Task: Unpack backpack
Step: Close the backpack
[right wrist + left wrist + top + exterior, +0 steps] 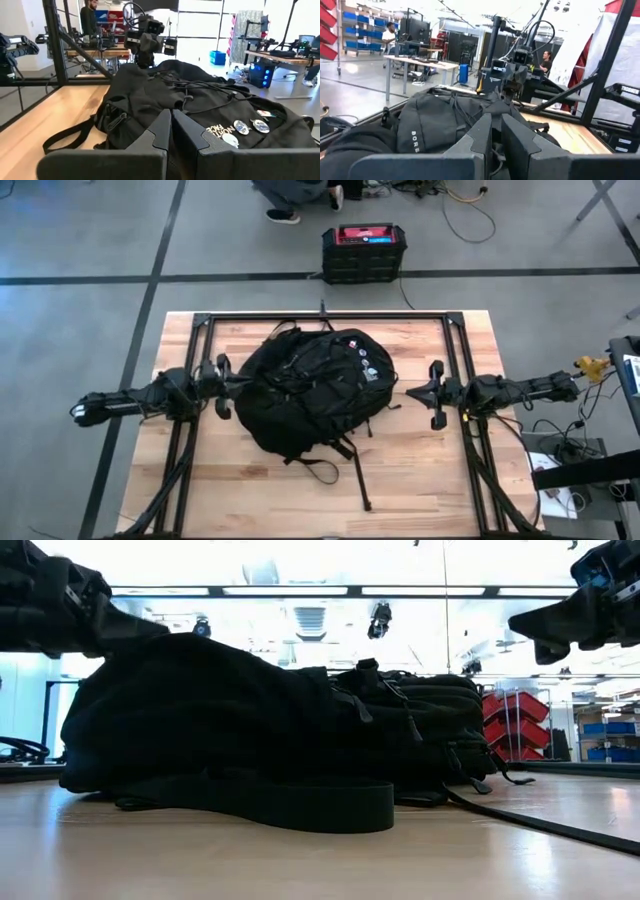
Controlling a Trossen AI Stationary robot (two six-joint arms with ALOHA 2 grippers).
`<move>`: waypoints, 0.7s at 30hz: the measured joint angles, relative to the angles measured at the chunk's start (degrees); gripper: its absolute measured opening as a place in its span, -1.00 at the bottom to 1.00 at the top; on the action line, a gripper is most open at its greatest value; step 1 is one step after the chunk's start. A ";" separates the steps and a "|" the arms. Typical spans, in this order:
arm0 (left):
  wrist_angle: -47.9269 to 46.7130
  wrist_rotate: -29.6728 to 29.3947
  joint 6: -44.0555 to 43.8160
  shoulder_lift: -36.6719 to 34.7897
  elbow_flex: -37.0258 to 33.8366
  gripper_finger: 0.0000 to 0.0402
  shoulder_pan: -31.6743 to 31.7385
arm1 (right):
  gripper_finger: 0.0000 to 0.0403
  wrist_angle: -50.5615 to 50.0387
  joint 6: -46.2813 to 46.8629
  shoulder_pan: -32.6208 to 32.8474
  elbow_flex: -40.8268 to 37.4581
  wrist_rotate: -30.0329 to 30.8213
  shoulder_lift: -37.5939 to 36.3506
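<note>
The black backpack [315, 390] lies flat on the middle of the wooden table, with its round patches [247, 127] toward the far right. Its straps [355, 470] trail over the wood toward the near edge. My left gripper [243, 384] is shut and sits at the backpack's left edge, just above the fabric [435, 120] in the low view [150, 632]. My right gripper [408, 392] is shut, hovers above the table right of the backpack [200, 100], and points at it with a gap between them. My left gripper points level from the table's left at the backpack's left edge [252, 385]. I cannot tell whether its fingertips touch the fabric.
A black metal frame [320, 317] runs along the table's far edge and down both sides. A black crate with a red top [364, 252] stands on the floor beyond the far edge, and a person's legs [295, 195] are farther back. Bare wood [430, 480] lies near right.
</note>
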 joint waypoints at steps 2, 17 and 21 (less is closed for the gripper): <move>0.10 0.02 -0.80 -0.01 0.00 -0.88 0.00 | -1.00 -0.45 1.13 -0.02 0.06 0.07 0.70; -0.12 0.11 -2.05 3.82 0.15 -0.88 0.02 | -1.00 -0.57 1.30 -0.02 0.30 0.35 1.88; -0.11 0.11 -2.05 5.26 0.20 -0.88 0.04 | -1.00 -0.57 1.30 0.00 0.30 0.37 1.88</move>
